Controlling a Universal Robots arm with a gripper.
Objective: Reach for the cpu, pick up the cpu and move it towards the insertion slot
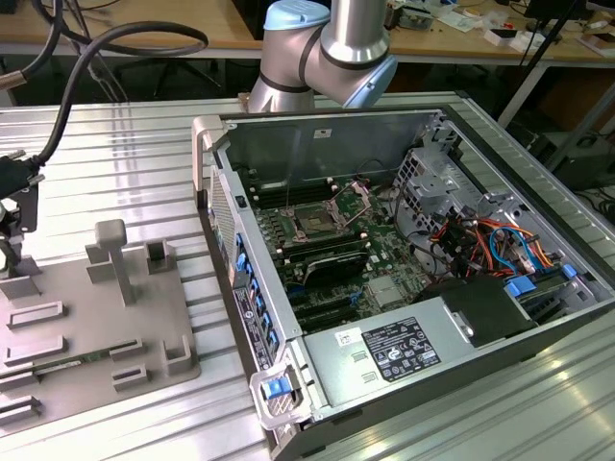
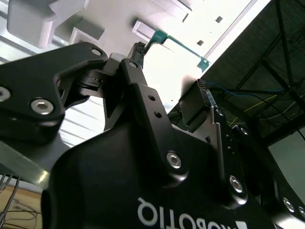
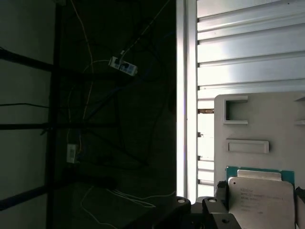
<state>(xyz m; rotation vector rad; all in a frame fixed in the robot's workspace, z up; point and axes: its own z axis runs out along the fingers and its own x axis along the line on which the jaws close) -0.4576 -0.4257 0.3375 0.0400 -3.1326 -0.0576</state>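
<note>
In the first wrist view the cpu (image 3: 262,205) is a silvery square with a thin green rim, seen over the grey tray (image 3: 267,119). My gripper (image 3: 259,191) has a dark finger (image 3: 222,190) against each side of it and is shut on it. The second wrist view looks along the black gripper (image 2: 171,67), where the cpu's green rim (image 2: 178,47) runs between the fingertips. In the exterior view the gripper (image 1: 10,230) is at the far left edge, above the tray's left end. The insertion slot (image 1: 317,219) lies inside the open computer case, well off to the exterior view's right.
The grey tray (image 1: 96,317) carries upright blocks (image 1: 110,254) and shallow recesses. The case wall (image 1: 226,240) stands between the tray and the motherboard. Cables (image 1: 480,240), a labelled power supply (image 1: 399,348) and black memory slots (image 1: 327,264) surround the socket. The arm stands behind the case.
</note>
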